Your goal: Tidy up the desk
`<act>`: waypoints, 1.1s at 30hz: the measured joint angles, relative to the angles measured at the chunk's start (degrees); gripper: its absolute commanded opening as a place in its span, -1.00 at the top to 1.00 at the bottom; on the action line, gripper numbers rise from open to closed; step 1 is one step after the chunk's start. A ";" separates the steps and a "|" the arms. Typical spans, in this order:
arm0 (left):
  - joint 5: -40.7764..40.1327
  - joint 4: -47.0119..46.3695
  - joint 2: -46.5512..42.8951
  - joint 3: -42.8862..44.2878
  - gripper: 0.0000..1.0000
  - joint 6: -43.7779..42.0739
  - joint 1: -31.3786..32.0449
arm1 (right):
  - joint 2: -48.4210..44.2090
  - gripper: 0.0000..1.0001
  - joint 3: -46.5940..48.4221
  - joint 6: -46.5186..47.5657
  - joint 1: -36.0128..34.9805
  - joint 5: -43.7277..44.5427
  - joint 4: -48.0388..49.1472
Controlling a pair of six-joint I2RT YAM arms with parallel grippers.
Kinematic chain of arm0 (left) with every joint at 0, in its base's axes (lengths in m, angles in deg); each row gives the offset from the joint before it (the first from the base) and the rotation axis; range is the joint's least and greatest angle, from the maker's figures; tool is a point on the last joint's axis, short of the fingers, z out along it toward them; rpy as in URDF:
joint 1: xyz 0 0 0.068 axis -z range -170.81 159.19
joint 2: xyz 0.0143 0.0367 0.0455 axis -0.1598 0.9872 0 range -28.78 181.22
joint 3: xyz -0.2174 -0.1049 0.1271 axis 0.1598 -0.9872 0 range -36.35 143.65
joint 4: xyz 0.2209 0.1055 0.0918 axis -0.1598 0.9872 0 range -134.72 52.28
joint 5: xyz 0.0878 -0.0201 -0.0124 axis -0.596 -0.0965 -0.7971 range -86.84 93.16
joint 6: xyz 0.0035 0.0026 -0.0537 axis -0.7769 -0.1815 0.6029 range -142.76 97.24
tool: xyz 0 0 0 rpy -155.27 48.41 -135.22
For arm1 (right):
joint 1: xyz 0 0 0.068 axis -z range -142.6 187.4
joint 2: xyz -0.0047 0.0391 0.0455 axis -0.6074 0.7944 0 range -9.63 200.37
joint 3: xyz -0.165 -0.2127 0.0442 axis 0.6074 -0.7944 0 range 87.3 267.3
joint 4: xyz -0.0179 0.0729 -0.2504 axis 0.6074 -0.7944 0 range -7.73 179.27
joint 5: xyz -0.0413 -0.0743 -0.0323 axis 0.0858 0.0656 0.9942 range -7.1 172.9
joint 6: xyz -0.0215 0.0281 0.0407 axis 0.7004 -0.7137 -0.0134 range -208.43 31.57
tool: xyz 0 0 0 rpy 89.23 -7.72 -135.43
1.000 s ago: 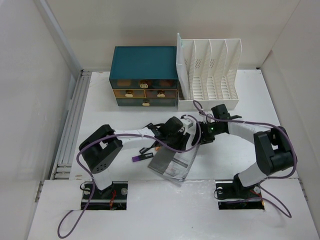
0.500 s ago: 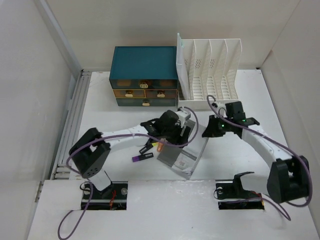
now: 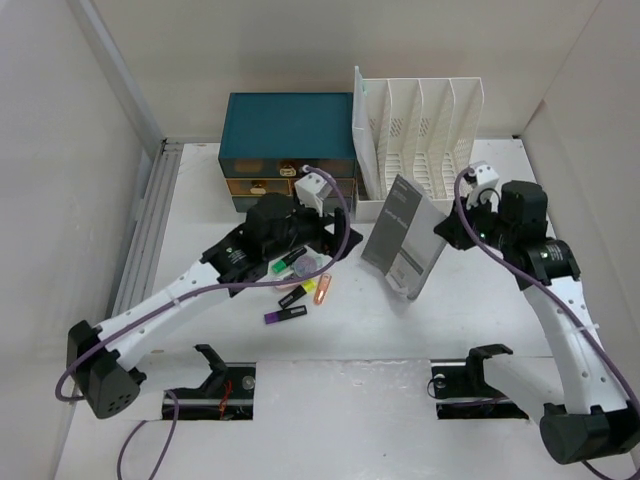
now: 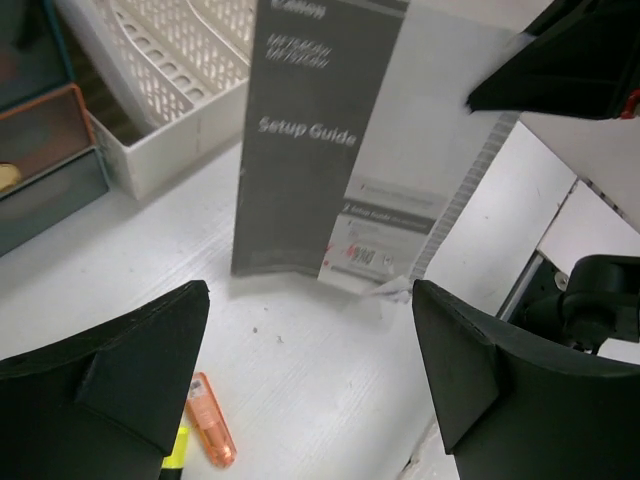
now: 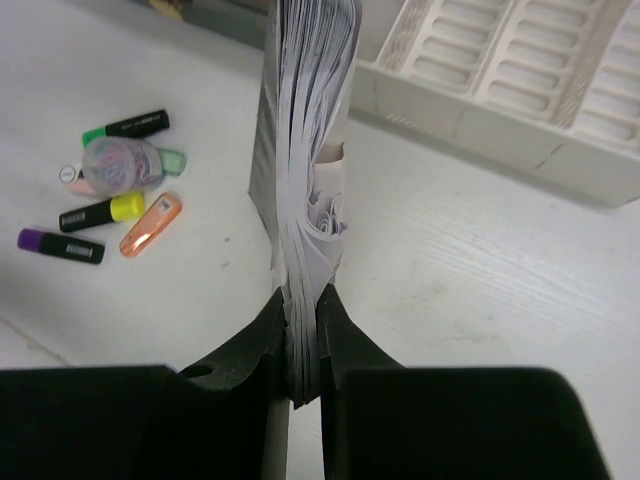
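Now the right hand (image 5: 303, 335) is pinching a booklet (image 3: 402, 236) by its edge, holding it upright just near of the rack (image 3: 420, 140). The left hand (image 4: 310, 340) is hanging open left of the booklet, above markers (image 3: 292, 290) lying on the white desk (image 3: 490, 300), which is spreading beneath both arms.

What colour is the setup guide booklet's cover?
The booklet is dark grey beside a white panel, clearest in the left wrist view.

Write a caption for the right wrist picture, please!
Right gripper pinches the grey-and-white paper booklet upright near the white slotted plastic rack.
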 measured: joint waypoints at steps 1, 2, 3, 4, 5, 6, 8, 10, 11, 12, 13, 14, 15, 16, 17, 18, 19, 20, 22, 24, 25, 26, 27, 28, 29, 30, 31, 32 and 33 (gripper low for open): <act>-0.31 0.22 -0.94 -0.02 -0.60 -0.15 -0.35 | 0.00 1.00 1.84 0.37 0.00 0.74 -0.79; -0.50 0.33 -1.46 -0.09 -0.60 -0.31 -0.57 | 0.00 1.00 3.96 0.83 0.00 1.53 -1.75; -0.74 0.13 -3.04 -0.90 -0.60 -0.39 -1.33 | 0.04 1.00 6.10 1.14 0.00 2.36 -2.47; -0.92 0.11 -4.20 -1.73 -0.60 -0.52 -1.79 | 0.04 1.00 8.52 1.49 0.00 3.43 -2.97; -1.07 0.15 -5.27 -2.60 -0.60 -0.57 -2.27 | 0.07 1.00 11.41 1.86 0.00 4.55 -3.58; -1.14 0.09 -6.05 -3.43 -0.60 -0.61 -2.75 | 0.35 1.00 14.03 2.19 0.00 5.49 -3.96; -1.33 0.04 -7.43 -5.16 -0.60 -0.72 -3.58 | 1.27 1.00 19.98 3.02 0.00 8.02 -4.02; -1.49 0.09 -8.00 -6.54 -0.60 -0.81 -4.20 | 2.36 1.00 24.68 3.78 0.00 10.56 -2.67; -1.53 0.17 -8.02 -6.93 -0.60 -0.83 -4.33 | 2.84 1.00 26.21 4.17 0.00 11.80 -1.62; -1.62 0.17 -8.02 -7.21 -0.60 -0.83 -4.42 | 3.39 1.00 27.32 4.57 0.00 13.22 -0.09; -1.84 0.24 -8.02 -7.34 -0.60 -0.87 -4.44 | 3.93 1.00 27.85 4.87 0.00 14.64 1.77; -1.99 0.22 -8.04 -7.43 -0.60 -0.92 -4.44 | 4.57 1.00 27.96 5.09 0.00 16.20 3.69; -2.23 0.17 -8.11 -7.43 -0.60 -0.96 -4.44 | 5.16 1.00 27.93 5.44 0.00 17.70 5.46; -2.45 0.17 -8.20 -7.43 -0.60 -0.96 -4.57 | 6.05 1.00 27.89 5.68 0.00 18.95 7.02; -2.54 0.15 -8.37 -7.45 -0.60 -0.98 -4.70 | 7.30 1.00 27.74 5.97 -0.07 20.44 8.96; -2.73 0.15 -8.61 -7.48 -0.60 -0.98 -4.76 | 8.61 1.00 27.41 6.08 -0.07 21.68 10.75; -2.95 0.13 -8.90 -7.48 -0.60 -0.98 -4.85 | 9.90 1.00 27.17 6.16 -0.22 22.67 12.20; -3.08 0.09 -9.14 -7.48 -0.60 -1.01 -5.01 | 11.30 1.00 26.60 6.29 -0.50 24.02 14.03; -3.58 0.09 -9.49 -7.48 -0.60 -0.98 -5.07 | 14.16 1.00 25.59 6.45 -1.22 26.43 16.79; -4.00 0.09 -9.62 -7.48 -0.60 -1.05 -5.07 | 16.85 1.00 24.76 6.47 -1.64 28.06 18.93; -4.15 0.09 -9.62 -7.48 -0.60 -1.11 -5.07 | 18.12 1.00 24.28 6.47 -1.88 28.94 19.93; -4.24 0.09 -9.62 -7.48 -0.60 -1.20 -5.07 | 19.26 1.00 23.85 6.47 -1.95 29.68 20.74; -4.35 0.13 -9.62 -7.48 -0.60 -1.27 -5.07 | 20.37 1.00 23.56 6.45 -1.99 30.18 21.31; -4.42 0.13 -9.62 -7.50 -0.60 -1.31 -5.07 | 21.35 1.00 23.39 6.45 -2.08 30.67 21.94; -4.52 0.13 -9.62 -7.50 -0.60 -1.38 -5.07 | 22.21 1.00 23.17 6.43 -2.12 31.10 22.73; -4.55 0.13 -9.62 -7.50 -0.60 -1.40 -5.07 | 22.97 1.00 22.97 6.34 -2.23 31.43 23.52; -4.57 0.11 -9.62 -7.50 -0.60 -1.40 -5.07 | 23.61 1.00 22.86 6.23 -2.27 31.65 24.24; -4.59 0.13 -9.62 -7.50 -0.60 -1.42 -5.07 | 24.26 1.00 22.75 6.05 -2.34 31.89 25.18; -4.59 0.13 -9.62 -7.52 -0.60 -1.42 -5.07 | 24.87 1.00 22.71 5.95 -2.34 32.02 26.10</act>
